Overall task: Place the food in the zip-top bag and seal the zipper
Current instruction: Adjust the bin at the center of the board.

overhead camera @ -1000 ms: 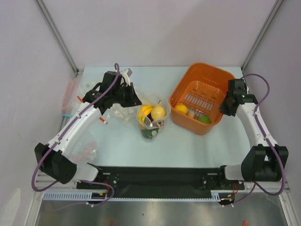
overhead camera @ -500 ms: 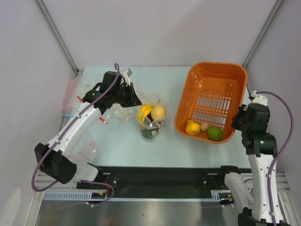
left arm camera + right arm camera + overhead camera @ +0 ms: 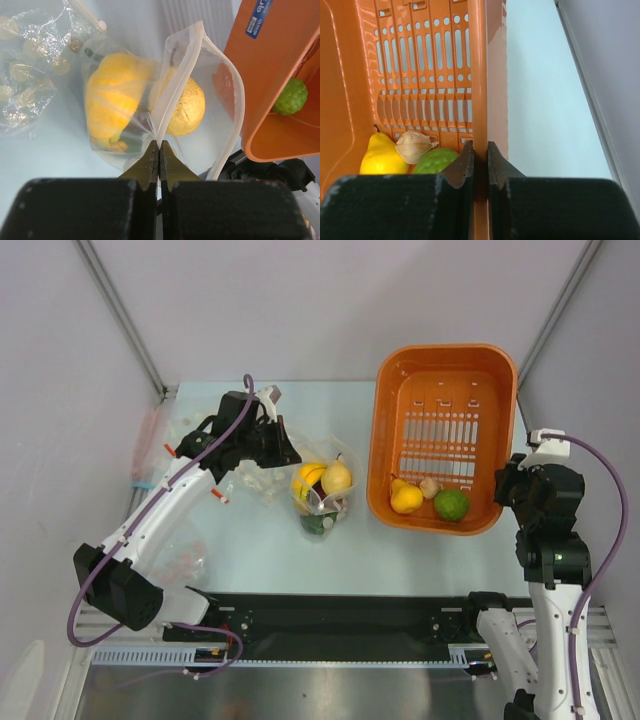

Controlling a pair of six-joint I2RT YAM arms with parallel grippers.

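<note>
Table [image 3: 260, 560]: pale blue top, both arm bases at the bottom edge of the top view.

Orange basket [image 3: 445, 348]: right of centre in the top view, tipped so its slotted floor faces the camera. Its contents are gathered against its lower wall.

Zip-top bag [image 3: 325, 502]: centre of the top view, just left of the basket, standing with its mouth open. In the left wrist view the zipper [image 3: 242, 100] runs as a pale loop round the gaping mouth, close to the basket wall [image 3: 270, 75].

Crumpled clear plastic [image 3: 30, 75]: upper left of the left wrist view, beside the bag. Cannot tell whether it is part of the same bag.

Food in the bag: an orange-yellow fruit [image 3: 107, 95] and a yellow pear [image 3: 187, 105] side by side, with something dark green [image 3: 320, 523] beneath them.

Food in the basket: a yellow pear-shaped fruit [image 3: 380, 155], a pale garlic-like bulb [image 3: 412, 145] and a lime [image 3: 435, 161], all touching.

Left gripper [image 3: 159, 150]: fingers pressed together, pinching the bag's mouth edge at the bottom of the loop.

Right gripper [image 3: 480, 150]: fingers clamped on the basket's right-hand wall, one inside and one outside, halfway down on the right of the top view.
</note>
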